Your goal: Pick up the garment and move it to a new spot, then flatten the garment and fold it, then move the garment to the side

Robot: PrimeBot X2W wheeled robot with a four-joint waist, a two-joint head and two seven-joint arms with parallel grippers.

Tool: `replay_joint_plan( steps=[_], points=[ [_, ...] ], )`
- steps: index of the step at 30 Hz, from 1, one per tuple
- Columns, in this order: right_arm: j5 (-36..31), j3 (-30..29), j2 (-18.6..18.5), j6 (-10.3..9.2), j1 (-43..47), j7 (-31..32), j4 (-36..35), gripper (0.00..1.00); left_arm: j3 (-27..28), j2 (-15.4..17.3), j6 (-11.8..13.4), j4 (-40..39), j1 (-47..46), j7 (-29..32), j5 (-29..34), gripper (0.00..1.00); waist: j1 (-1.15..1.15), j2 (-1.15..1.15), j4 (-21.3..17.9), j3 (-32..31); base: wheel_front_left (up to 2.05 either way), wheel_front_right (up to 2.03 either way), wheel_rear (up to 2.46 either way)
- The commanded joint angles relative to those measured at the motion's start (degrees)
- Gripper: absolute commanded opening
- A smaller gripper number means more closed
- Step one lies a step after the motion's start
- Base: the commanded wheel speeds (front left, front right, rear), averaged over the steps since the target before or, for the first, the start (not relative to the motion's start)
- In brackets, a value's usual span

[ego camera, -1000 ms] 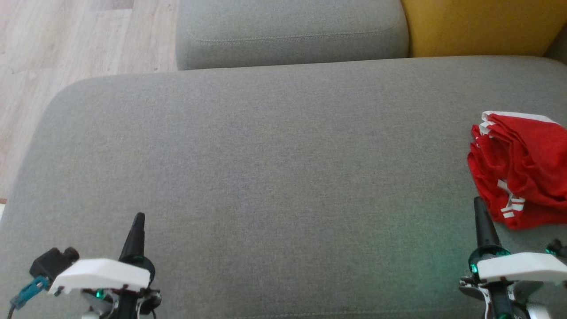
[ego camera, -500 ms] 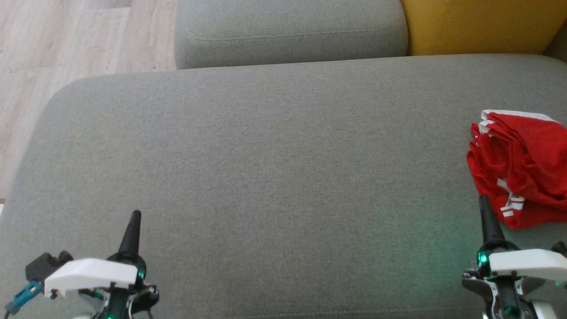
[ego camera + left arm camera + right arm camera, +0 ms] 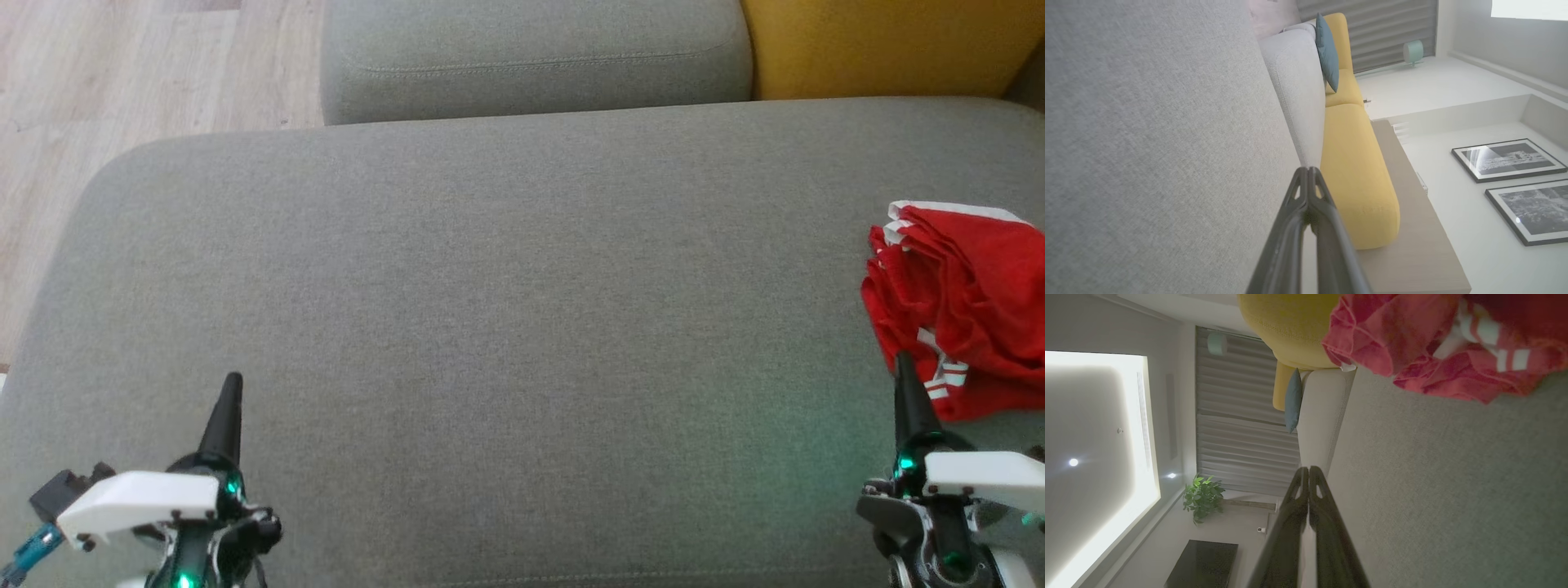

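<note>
Head view. A wide grey seat [image 3: 506, 327] spans the frame, with a grey back cushion [image 3: 531, 57] and a yellow cushion [image 3: 882, 45] behind it and a wood floor [image 3: 122, 73] at upper left. The garment [image 3: 971, 302], red with white stripes, lies crumpled at the seat's right edge and is partly cut off by the frame. The left gripper [image 3: 233, 382] is at lower left over bare seat, well apart from the garment, its fingers pressed together into one point. The right gripper [image 3: 903, 361] is at lower right, fingers likewise pressed together, its tip overlapping the garment's near edge.

Left wrist view. The two fingers meet at their tips and pinch nothing. Beyond them run the seat, the yellow cushion, a blue pillow [image 3: 1327, 53] and two framed prints [image 3: 1508, 159].

Right wrist view. The fingers are closed tip to tip and empty. The garment lies on the seat ahead of the tips and to one side, near but not touching them. A plant [image 3: 1202, 496] stands in the background.
</note>
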Motion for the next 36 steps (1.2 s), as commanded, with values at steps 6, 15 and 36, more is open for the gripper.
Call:
replay_joint_plan(
  steps=[6, 15, 36],
  points=[
    [5.6, 0.4, -1.4, -0.04, -3.9, 0.7, -1.0, 0.00, 3.3, 0.0, -1.4, -1.3, -4.3, 1.4, -5.4, 0.00, 0.00, 0.00, -0.1, 0.1, 0.00, 0.00, 0.00],
    [11.6, -0.1, -1.3, -0.04, -4.9, 1.2, 0.1, 0.00, 4.8, -0.5, -2.6, -1.0, -5.0, 2.8, -11.3, 0.00, 0.00, 0.00, -0.1, 0.2, 0.00, 0.00, 0.00],
    [12.9, -0.7, -1.0, -0.04, -5.2, 1.7, 0.4, 0.00, 5.5, -0.8, -2.9, -0.9, -5.2, 3.3, -12.7, 0.00, 0.00, 0.00, -0.1, 0.3, 0.00, 0.00, 0.00]
  ],
)
